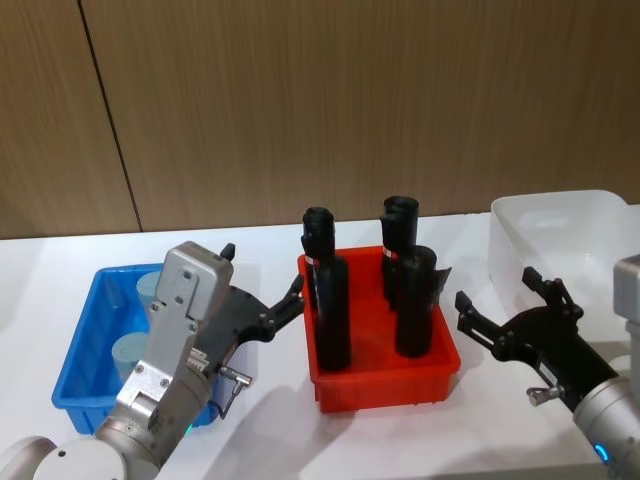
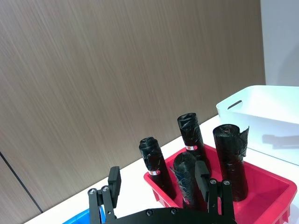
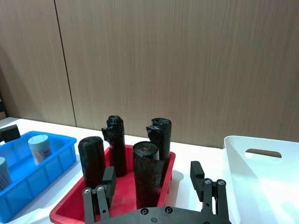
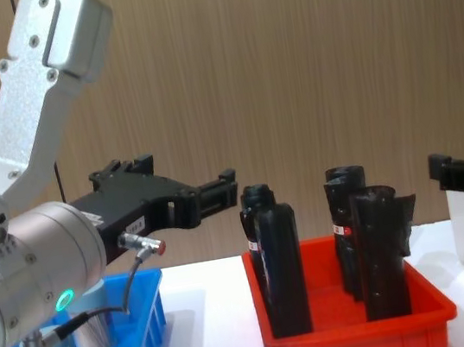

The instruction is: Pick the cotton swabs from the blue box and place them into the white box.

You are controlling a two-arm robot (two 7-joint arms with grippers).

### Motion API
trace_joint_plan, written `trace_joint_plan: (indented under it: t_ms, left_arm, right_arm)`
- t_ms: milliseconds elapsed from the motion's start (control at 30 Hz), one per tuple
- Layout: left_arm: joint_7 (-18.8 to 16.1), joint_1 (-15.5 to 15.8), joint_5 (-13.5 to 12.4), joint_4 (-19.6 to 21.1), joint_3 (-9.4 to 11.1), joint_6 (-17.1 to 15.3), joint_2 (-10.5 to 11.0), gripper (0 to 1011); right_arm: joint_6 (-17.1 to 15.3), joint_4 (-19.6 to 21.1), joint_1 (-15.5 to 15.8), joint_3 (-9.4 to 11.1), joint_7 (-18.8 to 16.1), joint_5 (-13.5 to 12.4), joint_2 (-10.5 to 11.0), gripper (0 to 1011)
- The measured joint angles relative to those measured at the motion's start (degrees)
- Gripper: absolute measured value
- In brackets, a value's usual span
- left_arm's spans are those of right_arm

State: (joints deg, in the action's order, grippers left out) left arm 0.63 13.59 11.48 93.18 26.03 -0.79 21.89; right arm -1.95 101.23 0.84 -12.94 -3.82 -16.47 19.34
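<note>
Meanwhile, the left gripper [image 1: 263, 270] and the right gripper [image 1: 495, 286] hover open and empty on either side of the red bin [image 1: 385, 388].
The left one hangs just left of the red bin, by the blue box [image 1: 75, 345] holding the upright cotton swabs [image 1: 150, 288]. The right one hangs right of it, before the white box [image 1: 560, 215]. Rolls of black plastic bags stand inside.
</note>
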Motion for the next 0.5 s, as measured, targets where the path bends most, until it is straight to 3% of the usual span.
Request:
trace_joint_plan:
  t_ms: [500]
  left_arm:
    - [0.0, 0.0, 0.0, 0.0, 0.0, 0.0, 0.0, 1004]
  right_arm:
    - [0.0, 0.0, 0.0, 0.0, 0.0, 0.0, 0.0, 1001]
